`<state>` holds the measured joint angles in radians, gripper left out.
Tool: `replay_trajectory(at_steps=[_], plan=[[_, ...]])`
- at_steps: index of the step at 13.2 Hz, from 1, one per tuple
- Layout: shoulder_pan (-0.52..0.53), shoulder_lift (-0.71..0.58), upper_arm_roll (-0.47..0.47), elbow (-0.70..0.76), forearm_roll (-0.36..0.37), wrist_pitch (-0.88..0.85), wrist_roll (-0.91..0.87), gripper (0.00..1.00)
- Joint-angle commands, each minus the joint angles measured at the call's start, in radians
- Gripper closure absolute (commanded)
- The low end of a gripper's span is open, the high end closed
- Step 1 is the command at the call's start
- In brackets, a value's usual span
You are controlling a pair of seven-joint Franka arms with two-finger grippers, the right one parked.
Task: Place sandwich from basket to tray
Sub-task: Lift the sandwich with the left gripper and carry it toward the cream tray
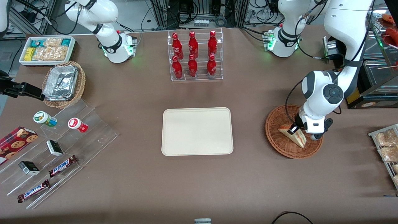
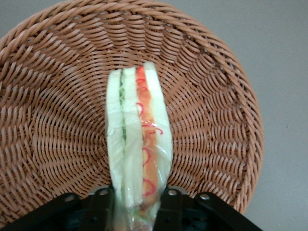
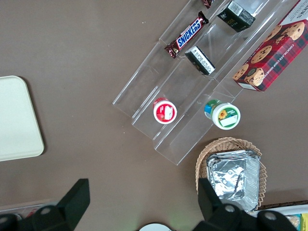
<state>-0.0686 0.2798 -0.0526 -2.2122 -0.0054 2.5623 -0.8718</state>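
Observation:
The sandwich (image 1: 293,134) is a wrapped triangular wedge of white bread with red-orange and green filling, standing on edge in the reddish-brown wicker basket (image 1: 276,141) toward the working arm's end of the table. My left gripper (image 1: 295,129) is down in the basket, its black fingers (image 2: 98,204) pressed on both flat sides of the sandwich (image 2: 139,139). In the left wrist view the basket's weave (image 2: 53,120) surrounds the wedge. The cream-white tray (image 1: 197,131) lies bare at the table's middle.
A clear rack of red bottles (image 1: 195,55) stands farther from the front camera than the tray. Toward the parked arm's end are a tan basket with foil trays (image 1: 63,83), a white snack bin (image 1: 47,49) and acrylic steps with snacks (image 1: 53,149). A rack of wrapped pastries (image 1: 387,146) sits beside the reddish-brown basket.

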Motion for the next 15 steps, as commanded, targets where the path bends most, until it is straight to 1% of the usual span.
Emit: replay_trajectory(at_steps=[1,2,4,5,7,9,11,13,15], plan=[[-0.005,-0.043,-0.001,0.043,0.011,-0.078,-0.004,1.00],[-0.005,-0.063,-0.004,0.087,0.037,-0.177,-0.004,1.00],[-0.045,-0.083,-0.013,0.213,0.090,-0.400,-0.006,0.99],[-0.080,-0.080,-0.013,0.282,0.093,-0.489,-0.007,0.99],[-0.167,-0.065,-0.013,0.383,0.091,-0.592,-0.018,0.99],[-0.255,-0.044,-0.013,0.437,0.091,-0.640,-0.009,0.99],[-0.330,-0.007,-0.016,0.462,0.088,-0.639,0.001,0.99],[-0.423,0.063,-0.019,0.512,0.082,-0.628,-0.004,0.99],[-0.503,0.165,-0.021,0.624,0.078,-0.629,-0.021,0.99]])
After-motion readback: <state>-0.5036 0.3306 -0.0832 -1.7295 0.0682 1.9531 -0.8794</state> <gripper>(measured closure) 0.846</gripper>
